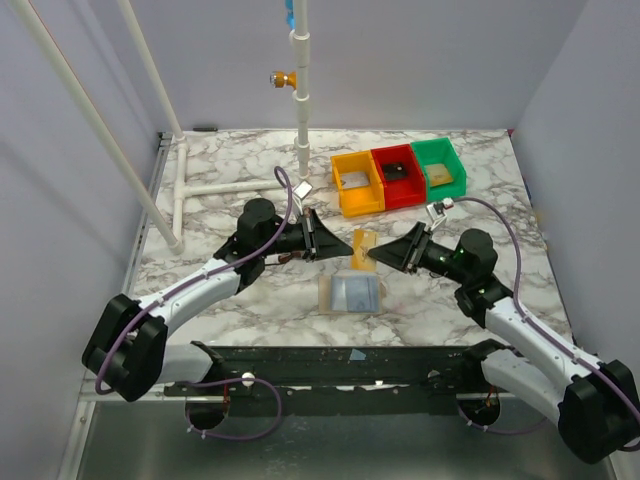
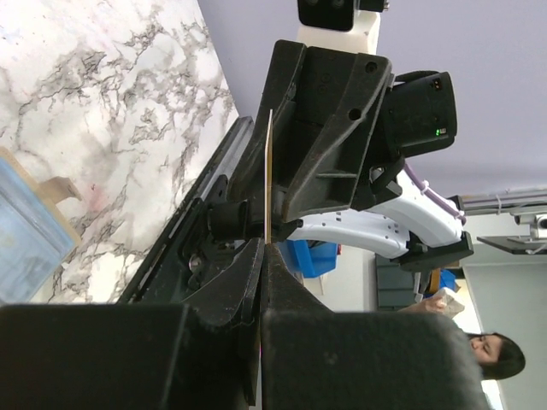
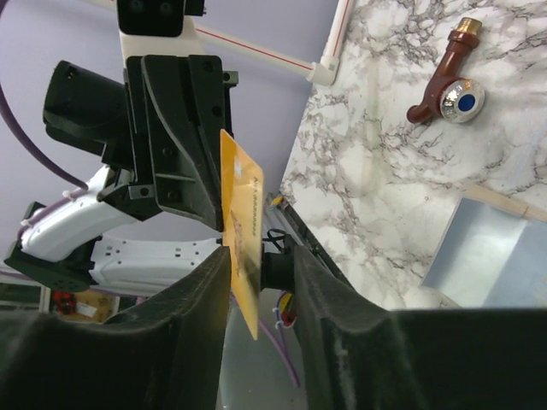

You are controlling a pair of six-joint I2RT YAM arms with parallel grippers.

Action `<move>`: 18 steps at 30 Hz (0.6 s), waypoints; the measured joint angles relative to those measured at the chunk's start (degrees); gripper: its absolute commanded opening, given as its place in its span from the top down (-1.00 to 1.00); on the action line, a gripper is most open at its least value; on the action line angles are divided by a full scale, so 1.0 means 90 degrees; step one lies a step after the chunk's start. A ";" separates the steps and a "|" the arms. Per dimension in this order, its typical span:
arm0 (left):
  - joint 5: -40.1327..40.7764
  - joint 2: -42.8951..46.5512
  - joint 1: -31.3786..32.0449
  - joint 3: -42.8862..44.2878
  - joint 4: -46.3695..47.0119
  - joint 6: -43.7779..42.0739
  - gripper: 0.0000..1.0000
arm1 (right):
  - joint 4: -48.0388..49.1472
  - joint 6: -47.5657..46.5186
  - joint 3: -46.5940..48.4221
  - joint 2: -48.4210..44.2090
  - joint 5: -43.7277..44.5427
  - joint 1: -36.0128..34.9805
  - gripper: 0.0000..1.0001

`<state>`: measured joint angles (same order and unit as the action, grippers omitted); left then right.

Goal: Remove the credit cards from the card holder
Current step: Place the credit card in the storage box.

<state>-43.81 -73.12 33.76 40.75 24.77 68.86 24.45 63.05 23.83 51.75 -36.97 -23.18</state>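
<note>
Left jaws pinch yellow card (image 3: 241, 201), merely edge-on in left-wrist view

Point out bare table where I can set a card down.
Free: marble between the green bin and the right arm; marble between the pipe crossbar and the far edge. Crowded: centre, around the card and card holder.

Smooth marble-patterned table (image 1: 230, 170), glossy yellow plastic card (image 3: 242, 218), shiny plastic bins (image 1: 403, 198), smooth grey-blue card holder (image 1: 355, 293)
</note>
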 measured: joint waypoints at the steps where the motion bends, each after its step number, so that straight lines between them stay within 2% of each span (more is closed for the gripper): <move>1: -0.0002 -0.0010 -0.0002 0.0000 0.0010 0.0002 1.00 | 0.0010 0.0007 0.0000 0.0032 -0.0022 0.0000 0.36; 5: -0.0046 -0.0046 -0.0002 0.0000 0.0114 0.0070 1.00 | 0.0015 0.0005 0.0000 0.0095 -0.0095 0.0000 0.70; 7: -0.0056 -0.0085 -0.0002 0.0000 0.0143 0.0092 0.95 | 0.0027 0.0010 0.0000 0.0095 -0.0117 0.0000 0.96; 9: -0.0061 -0.0112 -0.0012 0.0000 0.0136 0.0092 0.57 | 0.0041 0.0027 0.0000 0.0092 -0.0121 0.0002 0.99; 12: -0.0056 -0.0146 -0.0044 0.0000 -0.0017 0.0024 0.22 | 0.0039 0.0056 0.0061 0.0080 -0.0119 0.0002 0.99; 18: 0.0153 -0.0024 -0.0041 0.0007 -0.0838 -0.0505 -0.01 | -0.0177 0.0063 0.0221 0.0083 0.0158 0.0002 0.99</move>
<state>-42.44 -73.34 33.39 40.82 17.23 64.31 22.85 63.61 25.82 52.49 -35.55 -23.16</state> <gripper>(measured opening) 0.446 0.008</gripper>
